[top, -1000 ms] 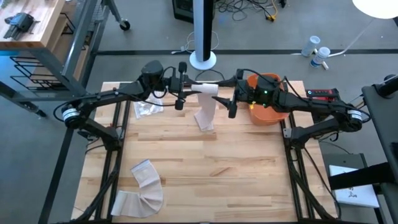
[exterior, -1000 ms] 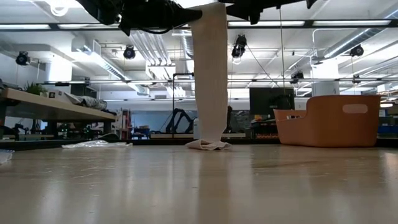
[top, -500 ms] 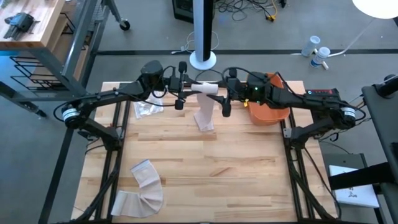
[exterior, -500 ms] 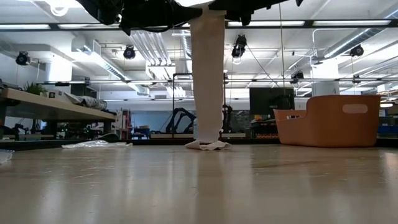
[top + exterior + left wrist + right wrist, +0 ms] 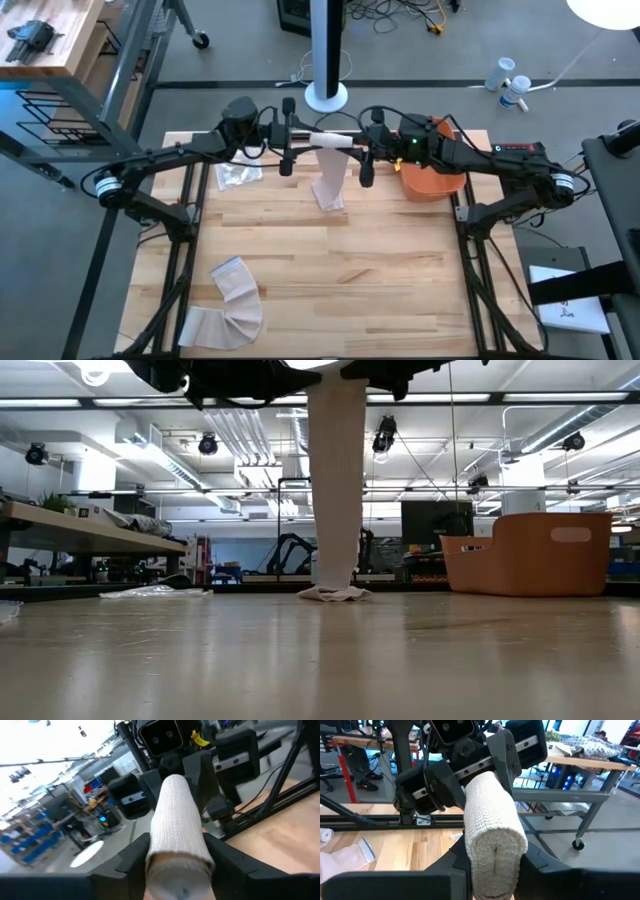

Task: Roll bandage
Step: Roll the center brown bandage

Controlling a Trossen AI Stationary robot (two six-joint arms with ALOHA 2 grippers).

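Note:
A white bandage roll [image 5: 330, 140] hangs level, high over the table's far middle. Its loose strip [image 5: 335, 480] drops straight down, and the strip's lower end [image 5: 335, 593] lies bunched on the tabletop. My left gripper [image 5: 297, 140] is at the roll's left end and my right gripper [image 5: 358, 143] at its right end. The two face each other and only the right is shut on the roll; the left is part open around it. In each wrist view the roll [image 5: 175, 815] [image 5: 490, 810] runs away from the camera toward the other gripper. My left gripper has the roll's left end [image 5: 172, 857] between its two fingers [image 5: 135, 855], one on each side. It comes level from the table's left, along the roll. The roll is clear of the table. My right gripper pinches the roll's right end [image 5: 492, 845] between its two fingers [image 5: 535, 862], one on each side. It comes about level from the table's right, along the roll. The roll stays level and lifted, with the strip hanging slack-free below it.
An orange bin [image 5: 435, 175] stands at the far right, under my right arm. A clear wrapper [image 5: 238, 175] lies at the far left. Another bandage strip [image 5: 232, 300] lies curled at the near left. A white pole base [image 5: 327, 97] stands beyond the far edge.
My right gripper has closed on the roll's right end. The roll has levelled out a little. The strip still hangs with its end on the table.

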